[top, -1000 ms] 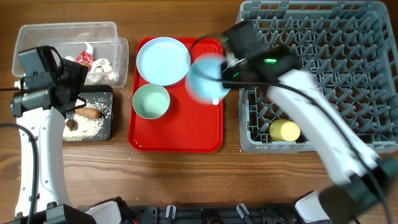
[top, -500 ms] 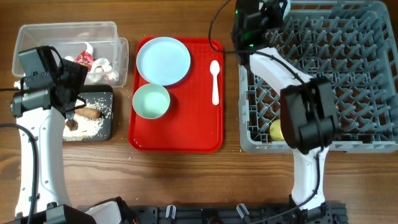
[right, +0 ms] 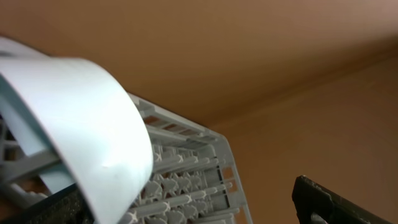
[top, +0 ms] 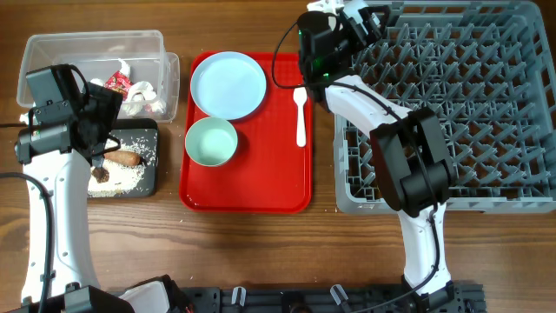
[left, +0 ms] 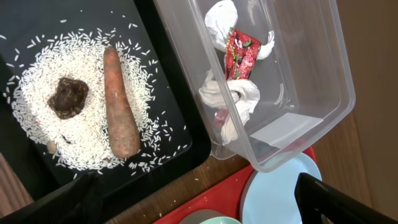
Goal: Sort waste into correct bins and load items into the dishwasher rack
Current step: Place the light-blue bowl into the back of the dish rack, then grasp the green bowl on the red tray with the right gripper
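Note:
My right gripper [top: 352,19] [right: 193,208] is open at the far left corner of the grey dishwasher rack [top: 452,104] [right: 186,177]. A pale blue bowl [right: 87,124] stands on edge in the rack, close by its left finger. On the red tray lie a pale blue plate [top: 228,84], a second bowl [top: 211,141] and a white spoon [top: 301,113]. My left gripper [top: 102,130] [left: 199,211] hangs open and empty. Below it, the black bin [left: 180,134] holds rice [left: 31,74], a brown lump [left: 68,96] and a carrot stick [left: 121,102]. The clear bin [left: 311,81] holds the wrapper [left: 241,53] and tissue [left: 233,102].
The flat red serving tray [top: 261,187] lies between the bins and the rack. My right arm [top: 408,165] stretches over the rack's left side. A few rice grains are scattered on the wood by the black bin. Bare wooden tabletop runs along the near edge.
My right arm carried the bowl from the red tray to the rack's far left corner, and its jaws have opened off it. The left arm has not moved.

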{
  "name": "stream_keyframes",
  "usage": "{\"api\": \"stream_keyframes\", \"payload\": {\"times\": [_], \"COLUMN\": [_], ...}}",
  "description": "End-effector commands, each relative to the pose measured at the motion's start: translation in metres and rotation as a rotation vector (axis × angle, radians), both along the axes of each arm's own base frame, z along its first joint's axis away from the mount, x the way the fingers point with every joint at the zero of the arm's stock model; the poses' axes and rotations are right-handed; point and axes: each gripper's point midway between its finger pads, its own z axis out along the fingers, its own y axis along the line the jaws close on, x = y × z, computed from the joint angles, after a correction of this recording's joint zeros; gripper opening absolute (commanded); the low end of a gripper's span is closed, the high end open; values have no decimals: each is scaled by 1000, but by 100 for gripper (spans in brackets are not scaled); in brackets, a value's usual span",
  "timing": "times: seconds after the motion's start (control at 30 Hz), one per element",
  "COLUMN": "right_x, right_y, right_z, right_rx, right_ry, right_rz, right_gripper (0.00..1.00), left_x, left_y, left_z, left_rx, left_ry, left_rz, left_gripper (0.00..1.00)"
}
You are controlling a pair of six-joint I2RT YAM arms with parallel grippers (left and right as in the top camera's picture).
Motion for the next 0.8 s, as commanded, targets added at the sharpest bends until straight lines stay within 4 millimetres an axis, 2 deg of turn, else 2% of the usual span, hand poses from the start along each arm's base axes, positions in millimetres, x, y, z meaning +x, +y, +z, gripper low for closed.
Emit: {"api": "stream_keyframes", "payload": {"times": [0.0,0.03,0.13,0.2,0.33,0.47,0.5,0.63,0.7,0.77], "right_x": [-1,0,-1,-1,0,-2,-4,-14,-18,-28], "right_y": [4,5,9,16,35,65,87,125,149,182], "right_z": [1,9,52,59,52,53,54,51,34,14], "right_rx": [-5,-17,-37,-33,-38,32,75,190,277,560], "right_ry": [-31,-34,-106,-119,-89,-148,-176,-233,-174,-62], "right_rz": [-13,-6,15,37,97,174,236,308,399,548], "right_gripper": [100,100,100,100,100,100,100,100,100,100], "left_x": [1,1,1,1,1,1,1,1,1,1], "left_y": [1,1,1,1,1,1,1,1,1,1], "left_z": [6,6,6,6,6,6,6,6,6,6], "left_rx": [19,19,19,19,19,19,19,19,19,19], "left_ry": [-12,-12,-12,-12,-12,-12,-12,-12,-12,-12], "left_rz": [-7,-7,-7,-7,-7,-7,-7,-7,-7,-7], "left_gripper": [100,100,100,100,100,100,100,100,100,100]}}
